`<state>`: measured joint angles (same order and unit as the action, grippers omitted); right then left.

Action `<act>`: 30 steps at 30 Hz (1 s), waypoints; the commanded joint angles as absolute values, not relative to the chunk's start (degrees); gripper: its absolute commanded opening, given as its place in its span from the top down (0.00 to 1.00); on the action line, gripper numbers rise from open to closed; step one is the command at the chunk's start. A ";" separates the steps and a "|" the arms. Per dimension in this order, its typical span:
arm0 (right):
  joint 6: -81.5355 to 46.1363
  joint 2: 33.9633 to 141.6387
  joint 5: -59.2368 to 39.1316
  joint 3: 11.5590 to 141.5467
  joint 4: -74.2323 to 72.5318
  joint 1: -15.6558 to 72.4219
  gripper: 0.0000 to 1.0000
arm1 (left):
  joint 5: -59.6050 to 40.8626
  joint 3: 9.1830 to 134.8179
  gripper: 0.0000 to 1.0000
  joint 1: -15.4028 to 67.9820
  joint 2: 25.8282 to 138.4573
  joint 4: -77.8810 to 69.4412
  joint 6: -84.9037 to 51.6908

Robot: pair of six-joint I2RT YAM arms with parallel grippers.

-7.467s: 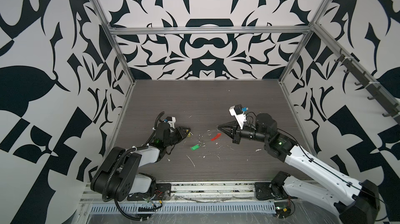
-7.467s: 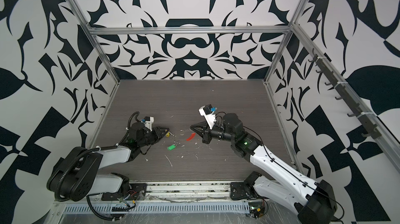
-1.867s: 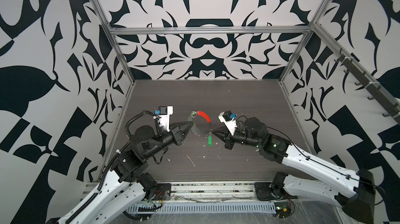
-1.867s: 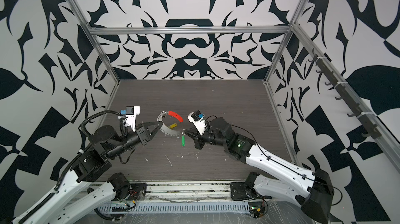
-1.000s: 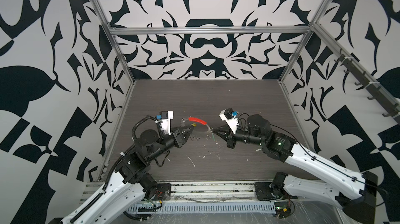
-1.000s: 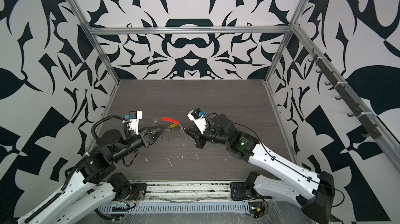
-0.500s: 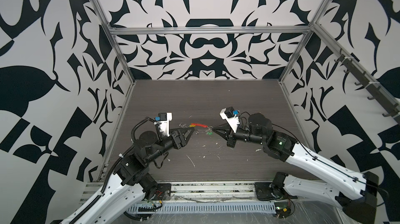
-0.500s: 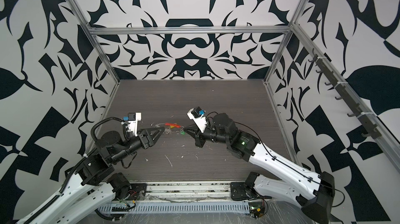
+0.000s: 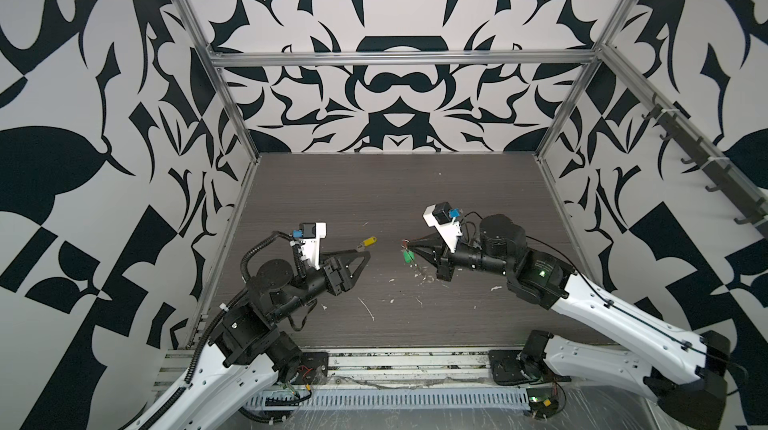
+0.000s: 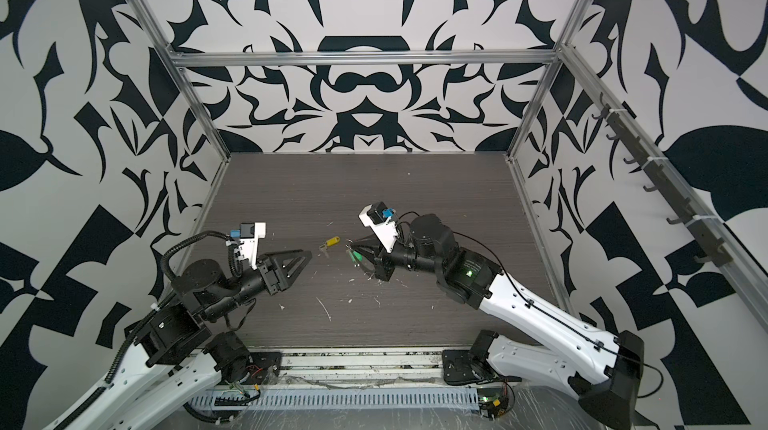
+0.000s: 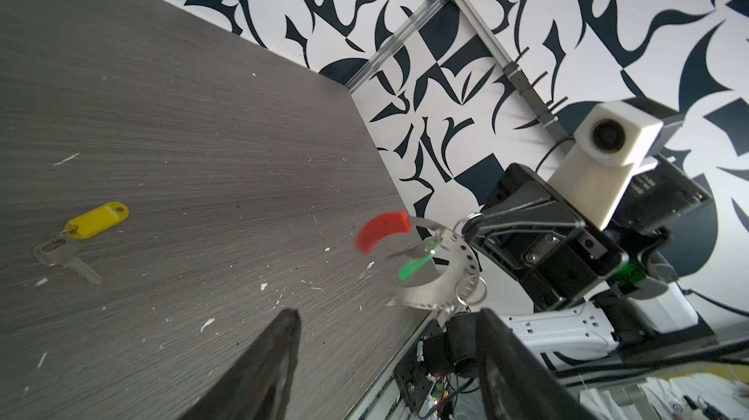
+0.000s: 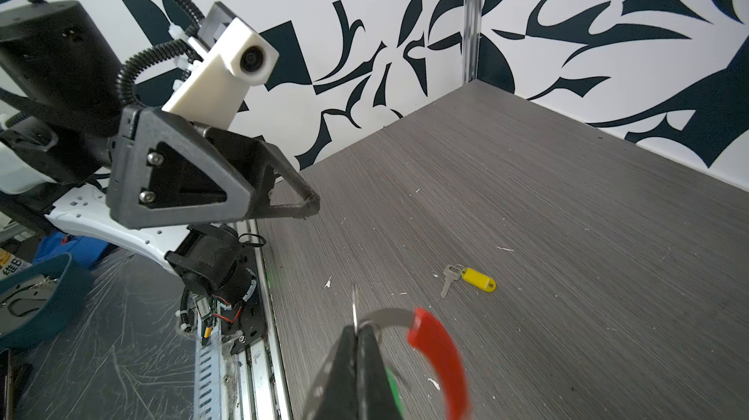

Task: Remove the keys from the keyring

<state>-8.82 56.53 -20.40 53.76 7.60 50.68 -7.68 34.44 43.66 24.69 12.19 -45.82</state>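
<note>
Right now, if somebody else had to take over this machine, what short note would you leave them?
The left pincer is open and empty, above the table near the yellow tag.
The right pincer is shut on the keyring, held up off the table.
Done: the yellow tag is off, lying flat with its key.
Left: the green tag hangs on the keyring; take it off.

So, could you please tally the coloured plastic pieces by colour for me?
Yellow: 1, the yellow key tag, lying on the table.
Green: 1, the green key tag, hanging from the keyring.
Red: 1, the sleeve on the keyring, which the right gripper holds.
Total: 3.
</note>
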 commanded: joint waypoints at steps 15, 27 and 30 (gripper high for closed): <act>-5.54 60.18 -41.00 63.16 13.80 48.17 1.00 | -26.12 37.36 0.57 43.59 30.42 2.86 -31.70; -5.53 61.67 -43.06 63.16 16.13 48.16 1.00 | -30.33 38.67 0.63 43.59 34.49 1.04 -29.98; -6.26 61.87 -43.37 62.76 15.23 48.15 1.00 | -31.03 39.28 0.67 43.59 35.91 0.90 -29.80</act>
<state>-5.89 62.41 -41.65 61.10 17.19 48.34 -28.73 37.06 43.66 35.55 2.74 -31.03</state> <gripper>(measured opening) 0.043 0.332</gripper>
